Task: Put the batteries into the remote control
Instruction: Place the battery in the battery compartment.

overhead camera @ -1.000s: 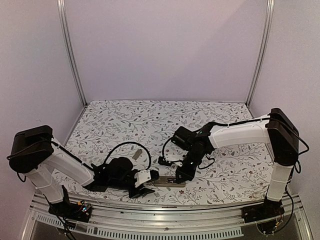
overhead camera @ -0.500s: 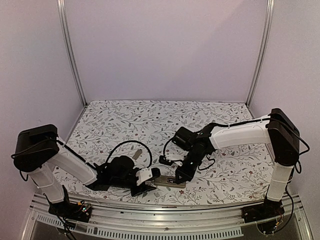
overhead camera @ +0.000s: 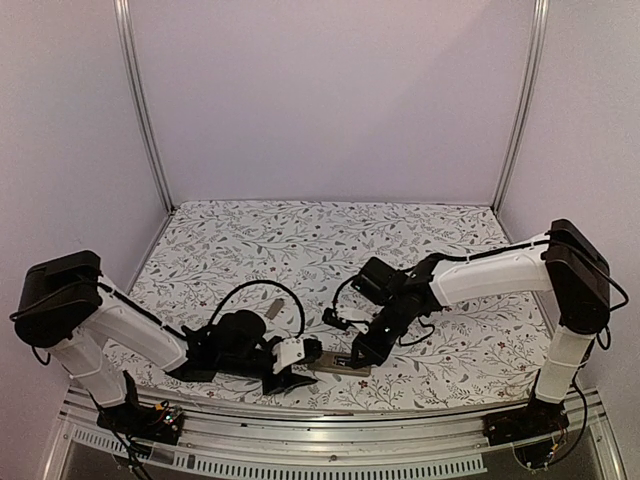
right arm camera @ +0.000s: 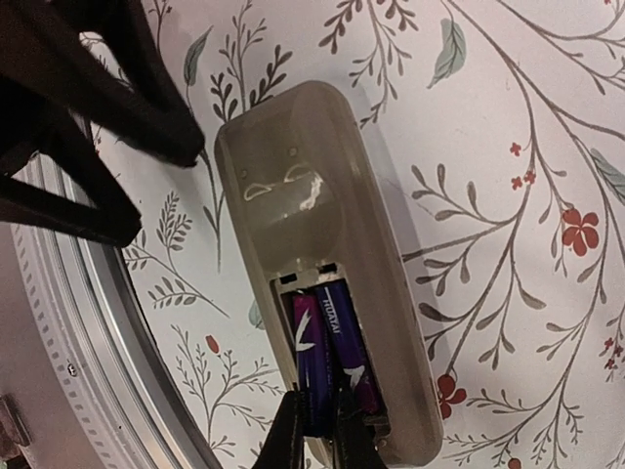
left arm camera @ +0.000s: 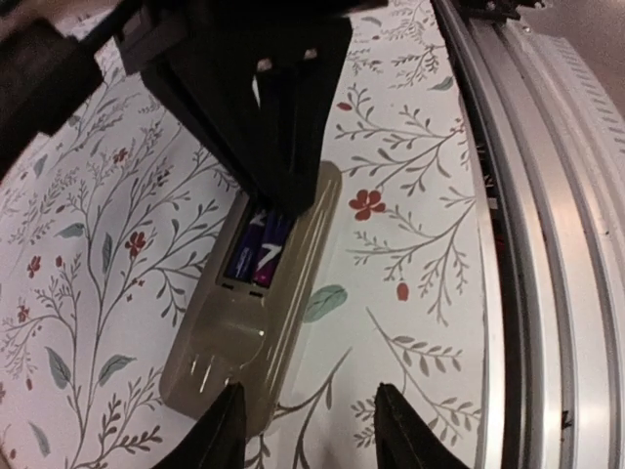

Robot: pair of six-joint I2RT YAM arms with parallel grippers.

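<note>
The batteries [right arm camera: 327, 342] lie in the remote control [right arm camera: 322, 254], back-up on the worktop [right arm camera: 508, 117]. My right end effector [right arm camera: 320, 435] is clenched, tips on the cells — left end effector [left arm camera: 312, 430] released nearby. Light, slick shell, I judge — I'd pinch its long edges.

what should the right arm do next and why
Probably lift the shut right fingers straight up off the batteries. Both cells lie side by side in the remote, and the tips rest on their end. The left fingers stand open by the remote's other end.
</note>
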